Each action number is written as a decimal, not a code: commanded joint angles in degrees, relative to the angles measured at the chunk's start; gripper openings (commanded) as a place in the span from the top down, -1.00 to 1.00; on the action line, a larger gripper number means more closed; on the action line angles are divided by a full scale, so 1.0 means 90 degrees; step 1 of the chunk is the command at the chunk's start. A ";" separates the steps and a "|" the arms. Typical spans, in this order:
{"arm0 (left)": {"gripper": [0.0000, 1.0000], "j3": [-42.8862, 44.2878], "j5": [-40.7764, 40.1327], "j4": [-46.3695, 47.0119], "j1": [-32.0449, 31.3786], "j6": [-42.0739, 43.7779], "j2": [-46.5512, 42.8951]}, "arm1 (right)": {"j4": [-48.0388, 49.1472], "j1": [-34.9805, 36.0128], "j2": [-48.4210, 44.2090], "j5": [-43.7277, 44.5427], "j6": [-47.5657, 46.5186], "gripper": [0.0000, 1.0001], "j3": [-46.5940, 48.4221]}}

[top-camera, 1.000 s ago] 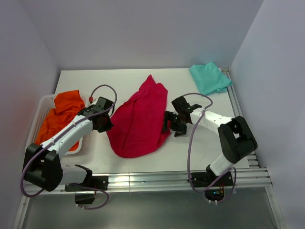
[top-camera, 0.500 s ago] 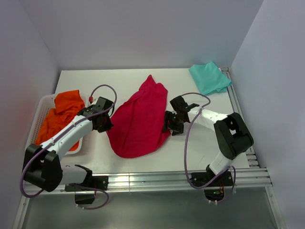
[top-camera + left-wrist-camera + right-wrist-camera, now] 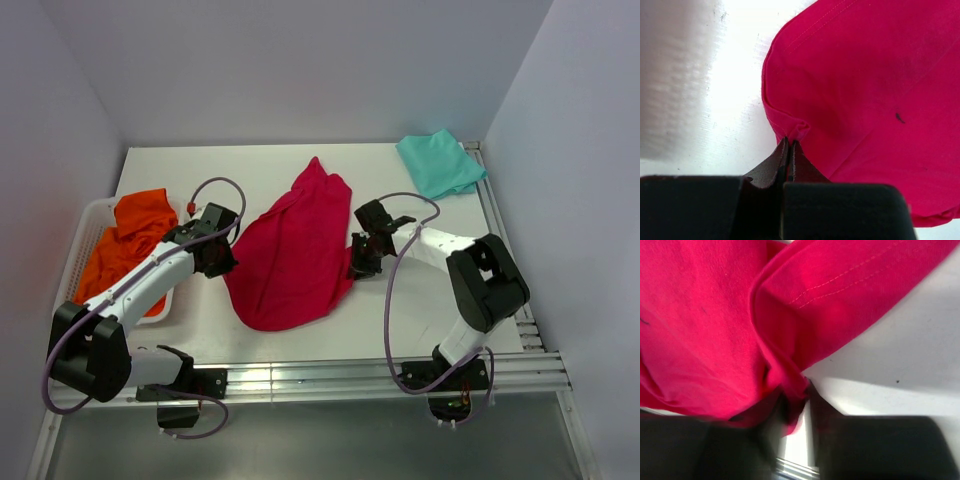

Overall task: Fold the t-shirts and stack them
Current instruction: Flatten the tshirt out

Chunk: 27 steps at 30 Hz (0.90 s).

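Note:
The crimson-red t-shirt point(image 3: 295, 250) lies crumpled in the middle of the table. My left gripper point(image 3: 225, 262) is at its left edge. In the left wrist view this gripper point(image 3: 790, 142) is shut on a small fold of the red hem point(image 3: 797, 129). My right gripper point(image 3: 357, 265) is at the shirt's right edge. In the right wrist view its jaws point(image 3: 797, 400) pinch a bunch of the red cloth point(image 3: 705, 325), and the picture is blurred there. The teal-green t-shirt point(image 3: 438, 163) lies folded at the back right corner.
A white slatted basket point(image 3: 88, 215) at the left holds orange garments point(image 3: 130, 235). Walls close in the white table point(image 3: 200, 170) on three sides. Metal rails point(image 3: 330, 375) run along the near edge and the right side.
My right gripper has shifted slightly left onto the red shirt's right edge and its jaws have closed on the cloth. The left arm and the shirt have not moved.

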 commanded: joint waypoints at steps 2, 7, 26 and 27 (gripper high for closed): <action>0.99 0.0095 -0.0020 0.0008 -0.0025 0.0158 -0.0131 | -0.0073 0.0052 -0.0401 0.0259 0.0067 0.76 0.0104; 0.99 0.0163 -0.0107 -0.0051 -0.0015 0.0168 -0.0141 | -0.0346 0.0052 -0.0820 0.0503 0.0057 1.00 0.0114; 0.99 0.4859 -0.1523 -0.2453 -0.0015 0.0129 -0.1497 | -0.4299 -0.0046 -0.4551 0.3413 -0.0334 1.00 0.3724; 0.99 0.5054 -0.1591 -0.2521 -0.0015 0.0158 -0.1546 | -0.4427 -0.0046 -0.4726 0.3530 -0.0305 1.00 0.3862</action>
